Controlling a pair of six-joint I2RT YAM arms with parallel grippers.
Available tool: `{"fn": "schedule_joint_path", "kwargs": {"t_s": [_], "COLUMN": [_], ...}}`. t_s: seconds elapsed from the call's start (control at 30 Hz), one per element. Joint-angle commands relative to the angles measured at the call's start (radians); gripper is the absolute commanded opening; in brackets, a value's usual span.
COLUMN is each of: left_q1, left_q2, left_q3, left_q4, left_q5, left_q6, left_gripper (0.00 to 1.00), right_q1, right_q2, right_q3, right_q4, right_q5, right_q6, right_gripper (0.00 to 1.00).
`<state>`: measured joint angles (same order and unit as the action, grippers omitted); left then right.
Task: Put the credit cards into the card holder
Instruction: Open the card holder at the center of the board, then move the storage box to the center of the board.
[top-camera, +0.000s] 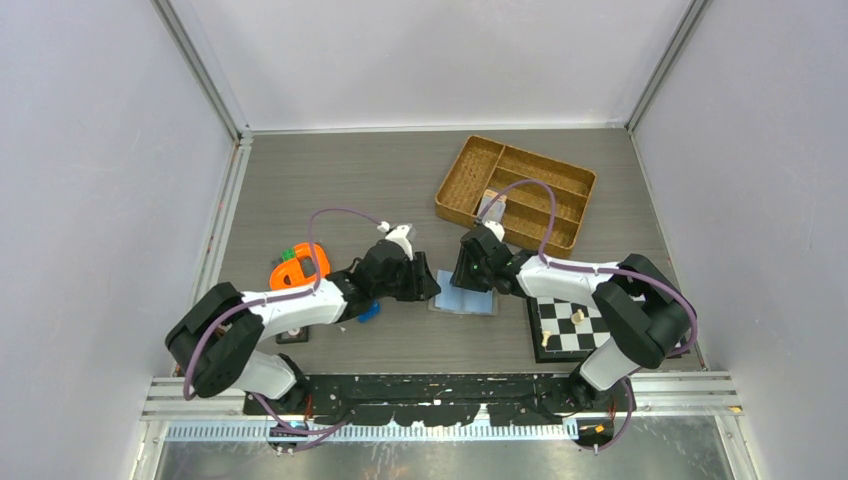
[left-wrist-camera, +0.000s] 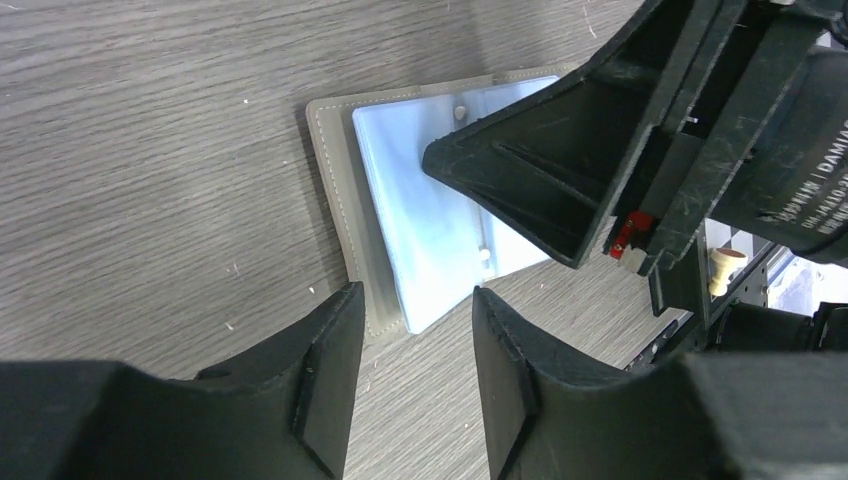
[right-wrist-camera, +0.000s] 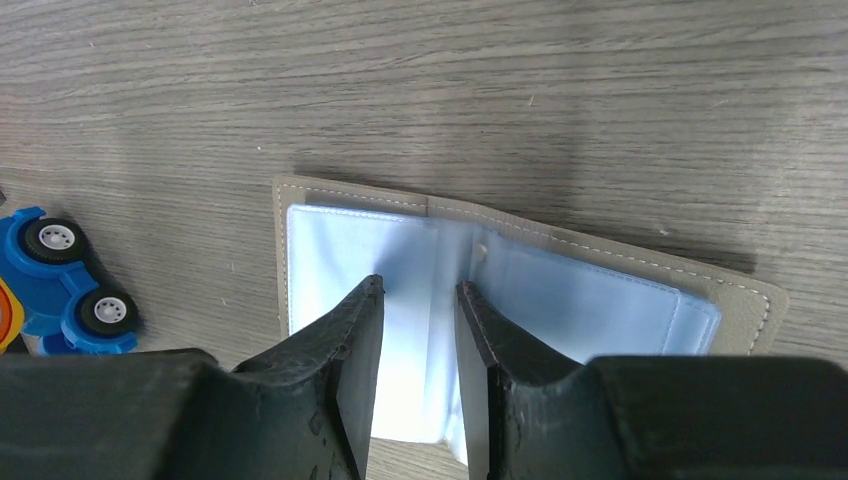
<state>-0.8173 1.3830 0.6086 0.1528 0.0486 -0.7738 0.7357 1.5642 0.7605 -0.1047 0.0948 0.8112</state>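
The card holder (top-camera: 466, 301) lies unfolded on the table between my two arms, grey outside (left-wrist-camera: 330, 170) and light blue inside (right-wrist-camera: 600, 290). My left gripper (left-wrist-camera: 415, 300) is open just off the holder's near corner, with that corner in view between its fingers. My right gripper (right-wrist-camera: 418, 290) stands open with a narrow gap, its tips down on the blue inner leaves near the fold; nothing is clearly pinched. In the left wrist view the right gripper (left-wrist-camera: 520, 170) hides part of the blue lining. A pale credit card (top-camera: 490, 207) leans in the wicker tray (top-camera: 560, 180).
A black-and-white chessboard (top-camera: 570, 325) with a pawn lies to the right of the holder. A blue toy car (right-wrist-camera: 60, 280) and an orange object (top-camera: 298, 268) sit to its left. A small black tile (top-camera: 292, 337) is near the left arm.
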Motion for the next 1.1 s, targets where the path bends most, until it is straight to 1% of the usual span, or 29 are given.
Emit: {"fn": "schedule_joint_path", "kwargs": {"t_s": [0.0,0.13,0.27,0.43,0.67,0.77,0.93,1.07], "left_q1": [0.015,0.020,0.023,0.024,0.024,0.024,0.024,0.032], "left_q2": [0.059,0.102,0.139,0.184,0.226,0.234,0.231,0.222], "left_q3": [0.035,0.028,0.018,0.006,0.005,0.002,-0.016,-0.006], "left_q4": [0.034,0.068,0.089,0.163,0.261,0.271,0.287,0.257], "left_q5": [0.058,0.070,0.062,0.099,0.139,0.132,0.106,0.109], "left_q6": [-0.005,-0.027,-0.042,-0.078,-0.128,-0.138,-0.156,-0.149], "left_gripper": [0.47,0.51,0.51,0.51,0.46,0.39,0.19,0.02], "right_q1": [0.000,0.000,0.000,0.000,0.001,0.000,0.001,0.000], "right_q2": [0.001,-0.006,-0.011,-0.003,0.008,0.003,-0.020,-0.080], "right_q3": [-0.013,-0.022,-0.030,-0.032,-0.028,-0.030,-0.028,-0.009], "right_q4": [0.028,0.028,0.030,0.037,0.040,0.040,0.037,0.001], "right_q5": [0.010,0.011,0.012,0.005,0.001,0.003,-0.002,0.003], "right_q6": [0.027,0.030,0.033,0.038,0.042,0.042,0.034,0.005], "right_gripper": [0.37,0.37,0.37,0.37,0.37,0.37,0.38,0.43]}}
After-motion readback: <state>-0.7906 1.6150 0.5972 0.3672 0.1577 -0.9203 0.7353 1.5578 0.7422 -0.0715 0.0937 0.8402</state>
